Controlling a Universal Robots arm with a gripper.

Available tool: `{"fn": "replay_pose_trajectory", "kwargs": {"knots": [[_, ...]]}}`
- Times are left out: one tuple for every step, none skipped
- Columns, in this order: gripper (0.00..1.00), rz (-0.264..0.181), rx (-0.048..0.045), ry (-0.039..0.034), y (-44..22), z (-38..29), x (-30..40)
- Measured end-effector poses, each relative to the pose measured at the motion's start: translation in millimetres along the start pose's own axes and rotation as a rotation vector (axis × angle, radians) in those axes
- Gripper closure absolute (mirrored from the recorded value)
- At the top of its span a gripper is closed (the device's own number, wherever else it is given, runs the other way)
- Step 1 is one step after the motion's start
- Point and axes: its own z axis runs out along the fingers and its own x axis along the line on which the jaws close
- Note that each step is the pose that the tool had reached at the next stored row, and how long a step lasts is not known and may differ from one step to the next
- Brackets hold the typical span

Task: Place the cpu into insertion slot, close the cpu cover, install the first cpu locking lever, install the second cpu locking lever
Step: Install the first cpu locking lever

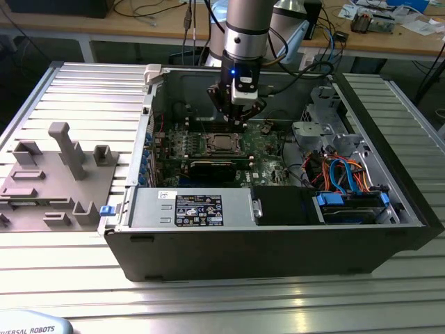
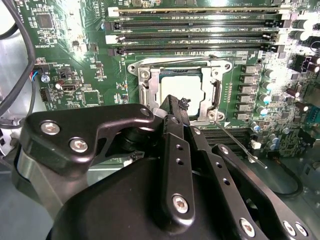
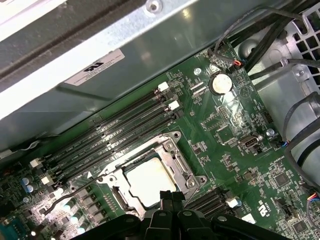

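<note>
The cpu (image 2: 183, 93) lies already in the insertion slot (image 3: 176, 136), and the cpu cover (image 2: 216, 94) seems to be folded down around it, so that the grey top shows through its window. I cannot be sure from these angles that the cover sits fully flat. The gripper (image 2: 172, 102) hangs right over the near edge of the socket with its fingers pressed together and nothing between them, as far as I can see. One thin locking lever (image 2: 241, 146) stands free and slanted beside the socket, not hooked. The danger I judge here is contact in the wrong place. If the closed fingertips come down on the chip or on the cover's edge, and not on the lever, they may scratch the top or bend the frame. A springy wire lever could also slip off the tip and snap back against the green board (image 3: 235, 150). The second wrist view gives the free lever clearly, and also the memory slots (image 2: 200, 23) beyond the socket. The exterior view shows what the wrist views do not: how the arm (image 1: 245, 28) stands upright inside the open computer case (image 1: 278, 236), close to loose cables (image 1: 344, 174).
</note>
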Motion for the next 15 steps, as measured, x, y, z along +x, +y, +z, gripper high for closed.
{"fn": "replay_pose_trajectory", "kwargs": {"knots": [[0.89,-0.001,0.0000,-0.0001,0.0,0.0,0.0],[0.89,-0.003,0.0000,-0.0002,0.0,0.0,0.0],[0.89,-0.004,0.0001,-0.0003,0.0,0.0,0.0],[0.89,-0.005,0.0000,-0.0004,0.0,0.0,0.0],[0.89,-0.007,0.0000,-0.0005,0.0,0.0,0.0],[0.89,-0.008,0.0000,-0.0005,0.0,0.0,0.0],[0.89,-0.009,0.0001,-0.0006,0.0,0.0,0.0],[0.89,-0.010,0.0001,-0.0007,0.0,0.0,0.0],[0.89,-0.012,0.0000,-0.0008,0.0,0.0,0.0],[0.89,-0.014,0.0000,-0.0009,0.0,0.0,0.0],[0.89,-0.015,0.0000,-0.0011,0.0,0.0,0.0],[0.89,-0.017,0.0000,-0.0012,0.0,0.0,0.0],[0.89,-0.019,-0.0001,-0.0013,0.0,0.0,0.0],[0.89,-0.022,0.0000,-0.0015,0.0,0.0,0.0],[0.89,-0.024,-0.0001,-0.0016,0.0,0.0,0.0]]}}
